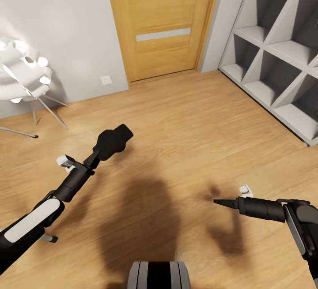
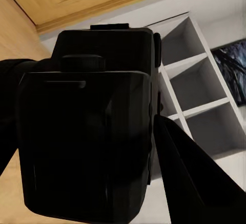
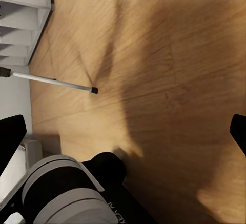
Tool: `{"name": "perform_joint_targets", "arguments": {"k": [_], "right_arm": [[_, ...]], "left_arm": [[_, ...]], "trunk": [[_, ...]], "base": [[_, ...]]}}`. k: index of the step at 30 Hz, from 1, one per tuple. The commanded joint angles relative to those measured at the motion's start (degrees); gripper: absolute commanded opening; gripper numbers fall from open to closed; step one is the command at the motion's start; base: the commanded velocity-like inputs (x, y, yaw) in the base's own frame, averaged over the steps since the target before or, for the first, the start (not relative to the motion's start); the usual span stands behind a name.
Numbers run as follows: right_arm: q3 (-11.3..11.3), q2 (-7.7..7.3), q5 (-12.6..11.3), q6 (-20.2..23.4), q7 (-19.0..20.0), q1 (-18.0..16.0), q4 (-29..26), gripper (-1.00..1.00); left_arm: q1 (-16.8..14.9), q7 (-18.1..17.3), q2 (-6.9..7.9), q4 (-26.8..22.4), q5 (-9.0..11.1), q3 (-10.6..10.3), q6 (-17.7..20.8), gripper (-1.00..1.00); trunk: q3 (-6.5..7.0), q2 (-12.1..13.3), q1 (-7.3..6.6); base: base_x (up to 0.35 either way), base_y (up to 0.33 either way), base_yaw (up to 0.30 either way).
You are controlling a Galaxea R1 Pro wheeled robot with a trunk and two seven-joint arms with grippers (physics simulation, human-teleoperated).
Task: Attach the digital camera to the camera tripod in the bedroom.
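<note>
1. Head view: light wood floor point(image 1: 190, 117), wooden door point(image 1: 161, 24) and grey shelves point(image 1: 278, 46) ahead of you, white lamp point(image 1: 24, 73) far left. Your left gripper point(image 1: 108, 145) is clamped on the digital camera point(image 1: 114, 141), held above floor.
2. Left wrist: camera's black body point(image 2: 87, 142) betw. the fingers point(image 2: 195, 178), shelves behind.
3. Right wrist: right gripper point(image 3: 123, 137) wide open, nothing in it; thin metal leg point(image 3: 51, 81) on floor.

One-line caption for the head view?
Left tool holds camera over wood floor; door ahead, shelves right.
</note>
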Motion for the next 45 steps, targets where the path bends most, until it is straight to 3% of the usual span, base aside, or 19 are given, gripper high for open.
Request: {"name": "perform_joint_targets", "arguments": {"k": [1,6,9,10,11,18,21,30,32,33,34,40,45], "right_arm": [[0.0,-0.01,-0.2,0.5,0.0,0.0,0.0,1.0],[0.0,0.0,-0.2,0.5,0.0,0.0,0.0,1.0],[0.0,0.0,-0.2,0.5,0.0,0.0,0.0,1.0],[0.0,0.0,-0.2,0.5,0.0,0.0,0.0,1.0],[0.0,0.0,-0.2,0.5,0.0,0.0,0.0,1.0],[0.0,0.0,-0.2,0.4,-0.1,0.0,0.0,1.0],[-0.1,-0.02,-0.2,0.4,0.0,0.0,0.0,1.0],[-0.1,-0.09,-0.4,0.4,0.0,0.0,0.0,1.0],[-0.1,-0.09,-0.4,0.4,-0.1,0.0,0.0,1.0],[-0.1,-0.09,-0.3,0.4,0.0,0.0,0.0,1.0],[-0.1,-0.09,-0.3,0.4,0.0,0.0,0.0,1.0],[-0.1,-0.09,-0.4,0.5,0.0,0.0,0.0,1.0],[0.0,-0.02,-0.5,0.5,0.0,0.0,0.0,1.0]], "left_arm": [[-0.1,-0.3,0.03,0.3,0.4,-0.5,-0.5,-1.0],[-0.1,0.4,-0.23,1.0,2.5,-0.8,-0.3,-1.0],[-0.1,2.4,-0.32,1.1,5.6,-0.9,-0.2,-1.0],[-0.1,3.7,-0.34,1.2,6.6,-0.9,-0.2,-1.0],[-0.1,8.5,-0.42,1.1,8.3,-0.9,-0.2,-1.0],[-0.1,15.2,-0.65,0.8,9.0,-0.9,-0.3,-1.0],[-0.1,18.0,-1.56,0.7,9.0,-0.9,-0.3,-1.0],[-0.1,21.0,-4.05,0.6,9.2,-0.6,-0.3,-1.0],[-0.1,23.5,-4.28,0.6,9.8,-0.6,-0.3,-1.0],[-0.1,27.4,-4.77,0.6,10.7,-0.6,-0.4,-1.0],[-0.1,28.5,-5.12,0.6,10.8,-0.6,-0.5,-1.0],[-0.1,30.5,-6.9,0.7,10.6,-0.4,-0.6,-1.0],[-0.1,30.6,-6.95,0.6,11.1,-0.3,-0.4,-1.0]], "trunk": [[0.19,0.0,-0.03],[1.3,0.1,-0.16],[1.96,0.1,-0.24],[2.19,0.1,-0.27],[2.41,0.1,-0.29],[3.96,0.2,-0.47],[4.62,0.3,-0.55],[6.62,0.4,-0.78],[7.06,0.4,-0.83],[7.28,0.4,-0.86],[7.5,0.4,-0.88],[8.83,0.5,-1.04],[9.94,0.6,-1.17]], "base": [[0.0,0.0,0.0],[0.0,0.0,0.0],[0.0,0.0,0.0],[0.0,0.0,0.0],[0.0,0.0,0.0],[0.0,0.0,0.0],[0.0,0.0,0.0],[0.0,0.0,0.0],[0.0,0.0,0.0],[0.0,0.0,0.0],[0.0,0.0,0.0],[0.0,0.0,0.0],[0.0,0.0,0.0]]}}
